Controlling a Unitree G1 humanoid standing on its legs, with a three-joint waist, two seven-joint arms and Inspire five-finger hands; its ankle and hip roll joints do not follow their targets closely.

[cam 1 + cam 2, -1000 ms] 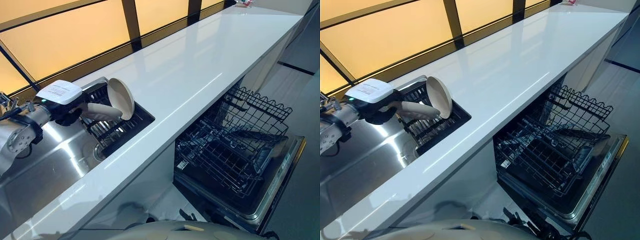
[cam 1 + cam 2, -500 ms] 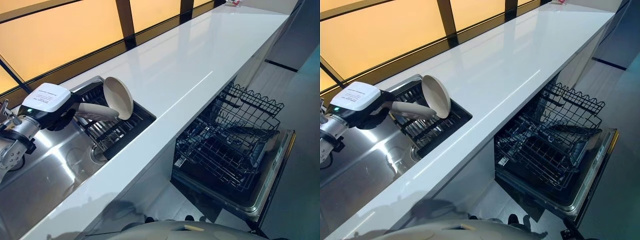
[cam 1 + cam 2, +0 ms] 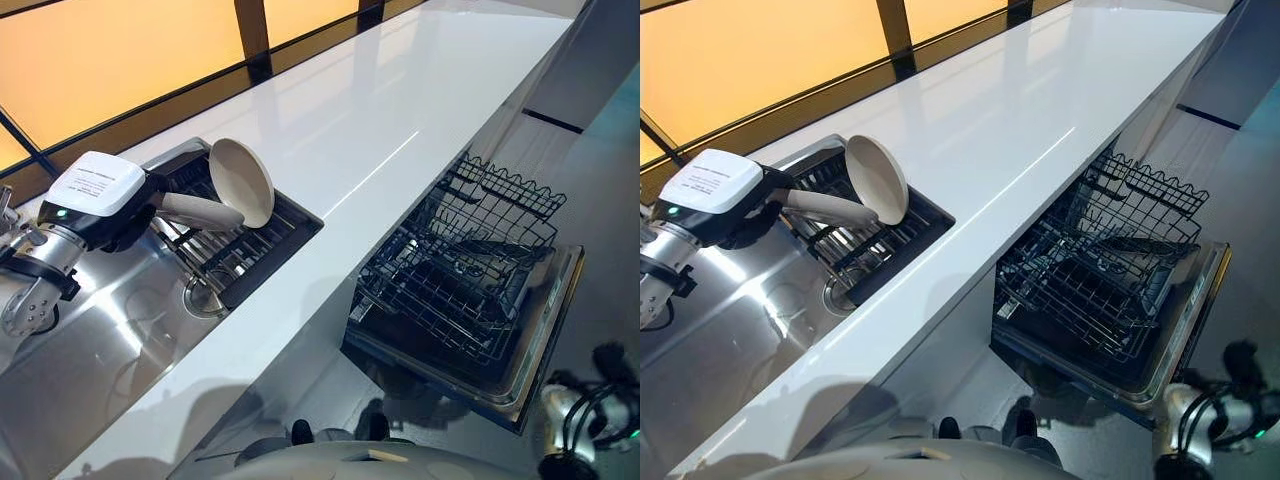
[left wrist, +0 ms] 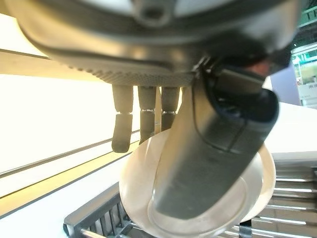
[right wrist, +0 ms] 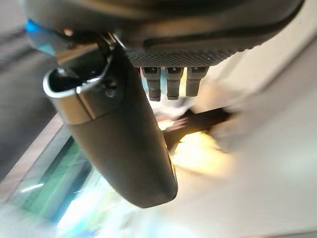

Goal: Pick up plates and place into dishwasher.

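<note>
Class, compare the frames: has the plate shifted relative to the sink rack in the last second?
Cannot tell. The camera itself moved. The plate stands upright over the same end of the rack, pinched by the left hand; any shift is slight.

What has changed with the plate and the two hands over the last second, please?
Little with the plate or the left hand beyond the camera shifting. The left hand still pinches the round cream plate, held on edge over the dark drying rack in the steel sink, about as before. The right hand has come into sight at the lower right, by the open dishwasher's wire rack, which stayed put.
</note>
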